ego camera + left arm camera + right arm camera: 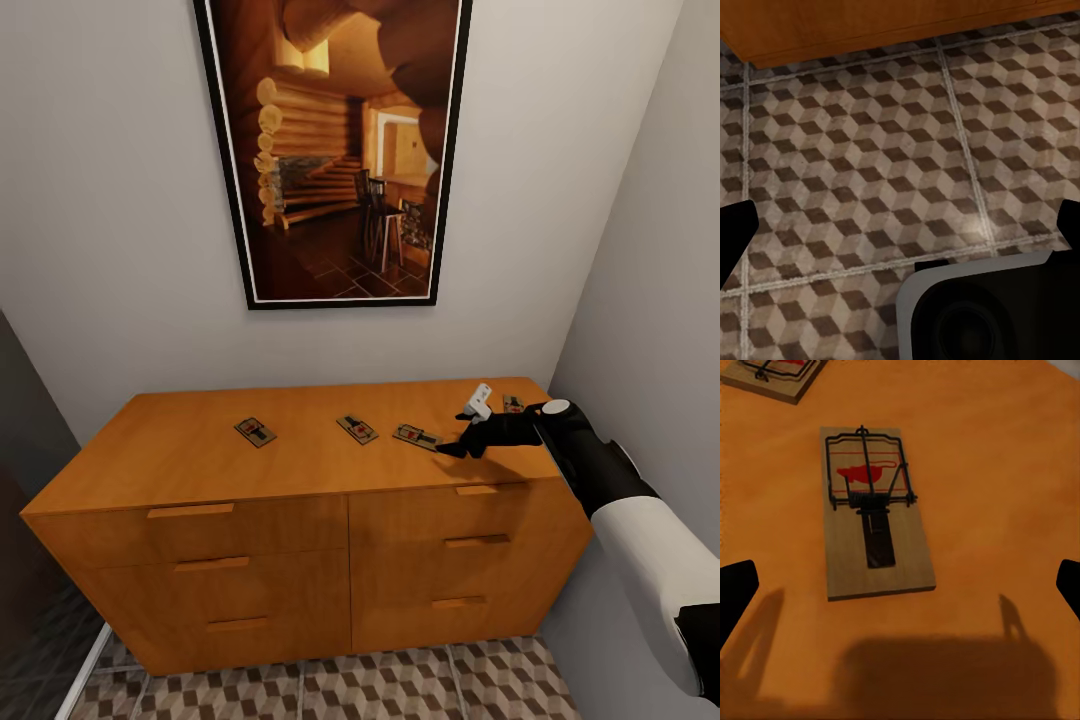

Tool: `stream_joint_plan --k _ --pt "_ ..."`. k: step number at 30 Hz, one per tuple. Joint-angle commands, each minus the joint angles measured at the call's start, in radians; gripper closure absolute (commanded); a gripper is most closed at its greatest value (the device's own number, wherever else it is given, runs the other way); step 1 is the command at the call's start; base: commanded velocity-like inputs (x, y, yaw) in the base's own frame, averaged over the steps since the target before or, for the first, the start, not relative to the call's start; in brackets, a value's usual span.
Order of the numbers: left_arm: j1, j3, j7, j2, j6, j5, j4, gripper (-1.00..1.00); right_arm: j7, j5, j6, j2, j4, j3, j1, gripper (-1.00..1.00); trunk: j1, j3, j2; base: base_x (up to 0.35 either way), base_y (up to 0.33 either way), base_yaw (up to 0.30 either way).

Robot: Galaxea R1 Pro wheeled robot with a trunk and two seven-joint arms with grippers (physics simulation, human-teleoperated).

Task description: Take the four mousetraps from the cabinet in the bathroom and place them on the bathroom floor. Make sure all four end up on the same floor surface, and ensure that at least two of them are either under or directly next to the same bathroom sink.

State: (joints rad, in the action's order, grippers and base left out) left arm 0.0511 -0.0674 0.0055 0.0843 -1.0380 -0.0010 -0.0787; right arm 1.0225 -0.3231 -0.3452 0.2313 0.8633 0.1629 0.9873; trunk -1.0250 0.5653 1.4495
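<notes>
Orange-brown wood fills my head camera: the cabinet (300,470) stands against a pale wall under a framed picture (335,150) of a log interior; four mousetraps lie flat on its top in a loose row, the first mousetrap (255,431) toward the left, the second mousetrap (357,429) near the middle, the third mousetrap (418,436) right of it, and the fourth mousetrap (513,404) near the back right corner; my right gripper (462,447) reaches in from the right and hovers just beside the third one, above the top; the bathroom floor (400,685) with its cube pattern shows below the drawer fronts.

From my left wrist camera I see that cube-patterned tile (870,172) with the cabinet's lower edge (870,26) beyond it; the left gripper (900,229) has its dark fingertips (735,232) spread wide at either side, holding nothing.

From my right wrist camera the third mousetrap (874,521) lies flat on the orange top between my spread fingertips (735,592), untouched; the jaws stand released; the second mousetrap (776,376) shows partly at the frame's corner.
</notes>
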Motion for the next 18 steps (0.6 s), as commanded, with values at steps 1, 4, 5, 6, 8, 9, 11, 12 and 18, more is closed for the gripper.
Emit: stream_joint_plan --k 1,4,5,6,8,9,11,12,18 --pt "0.000 -0.006 0.001 0.000 -0.004 0.003 -0.001 -1.00 0.003 -0.002 -0.008 0.001 0.002 0.002 0.001 -1.00 0.000 0.001 0.000 0.000 0.000 0.000" --pt "0.000 -0.006 0.001 0.000 -0.004 0.003 -0.001 -1.00 0.004 -0.002 -0.007 0.000 0.003 0.002 0.001 -1.00 0.000 0.001 0.000 0.000 0.000 0.000" --pt "0.000 -0.006 0.001 0.000 -0.004 0.003 -0.001 -1.00 0.004 -0.002 -0.007 0.000 0.003 0.002 0.001 -1.00 0.000 0.001 0.000 0.000 0.000 0.000" --pt "0.000 -0.006 0.001 0.000 -0.004 0.003 -0.001 -1.00 0.004 -0.002 -0.007 0.000 0.003 0.002 0.001 -1.00 0.000 0.001 0.000 0.000 0.000 0.000" --pt "0.000 -0.006 0.001 0.000 -0.004 0.003 -0.001 -1.00 0.005 -0.002 -0.007 0.000 0.003 0.003 0.001 -1.00 0.000 0.001 0.000 0.000 0.000 0.000" --pt "0.000 -0.006 0.001 0.000 -0.004 0.003 -0.001 -1.00 0.005 -0.002 -0.007 -0.001 0.003 0.003 0.001 -1.00 0.000 0.001 0.000 0.000 0.000 0.000" --pt "0.000 -0.006 0.001 0.000 -0.004 0.003 -0.001 -1.00 0.005 -0.002 -0.006 -0.002 0.003 0.003 0.001 -1.00 0.000 0.001 0.000 0.000 0.000 0.000" --pt "0.000 -0.006 0.001 0.000 -0.004 0.003 -0.001 -1.00 0.005 -0.002 -0.006 -0.002 0.003 0.003 0.001 -1.00 0.000 0.001 0.000 0.000 0.000 0.000" --pt "0.000 -0.006 0.001 0.000 -0.004 0.003 -0.001 -1.00 0.004 -0.002 -0.006 -0.003 0.003 0.003 0.001 -1.00 0.000 0.001 0.000 0.000 0.000 0.000"
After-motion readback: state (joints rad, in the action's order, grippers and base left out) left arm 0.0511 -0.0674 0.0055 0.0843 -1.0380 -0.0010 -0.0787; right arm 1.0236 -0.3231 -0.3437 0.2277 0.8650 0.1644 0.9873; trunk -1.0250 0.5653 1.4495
